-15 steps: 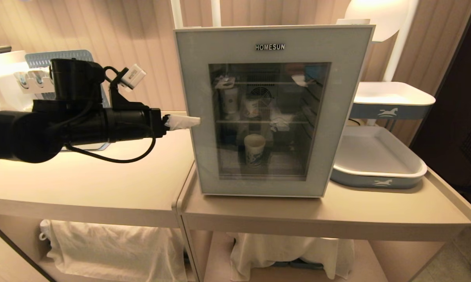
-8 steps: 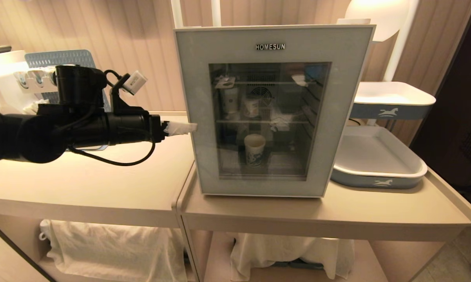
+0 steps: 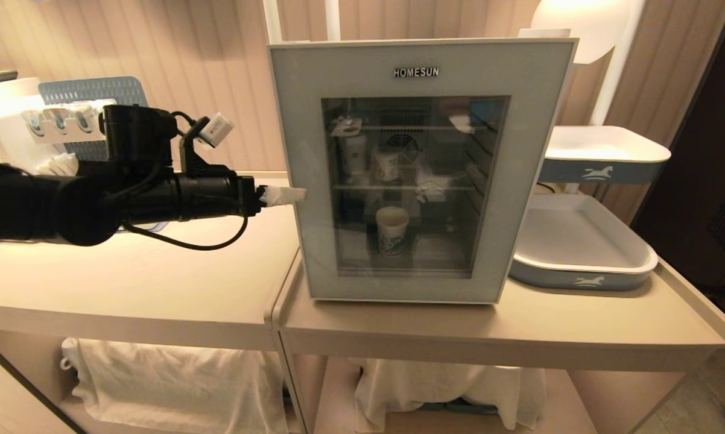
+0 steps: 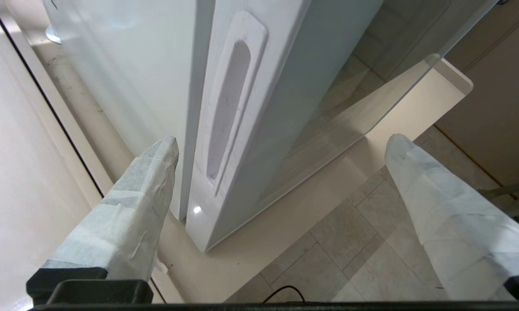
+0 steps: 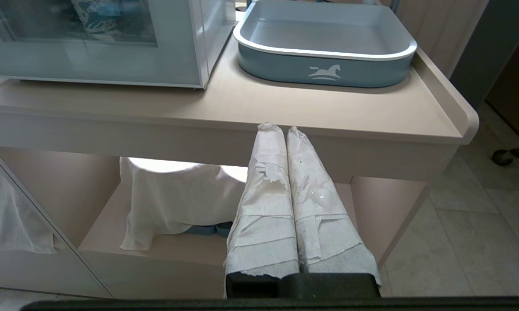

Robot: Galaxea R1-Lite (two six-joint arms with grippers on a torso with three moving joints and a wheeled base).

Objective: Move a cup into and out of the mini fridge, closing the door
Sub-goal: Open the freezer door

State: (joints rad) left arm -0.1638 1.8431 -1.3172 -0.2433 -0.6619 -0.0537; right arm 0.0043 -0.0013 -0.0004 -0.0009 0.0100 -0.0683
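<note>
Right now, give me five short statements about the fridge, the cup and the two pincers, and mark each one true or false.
1. The fridge door is shut. True.
2. The cup stands on the counter outside the fridge. False: it stands inside, on the lower level behind the glass.
3. The left pincer is open at the door's handle-side edge. True.
4. The right pincer grips the blue tray. False: it is shut on nothing, low in front of the counter.
5. The tray holds stacked cups. False: it looks empty.
</note>
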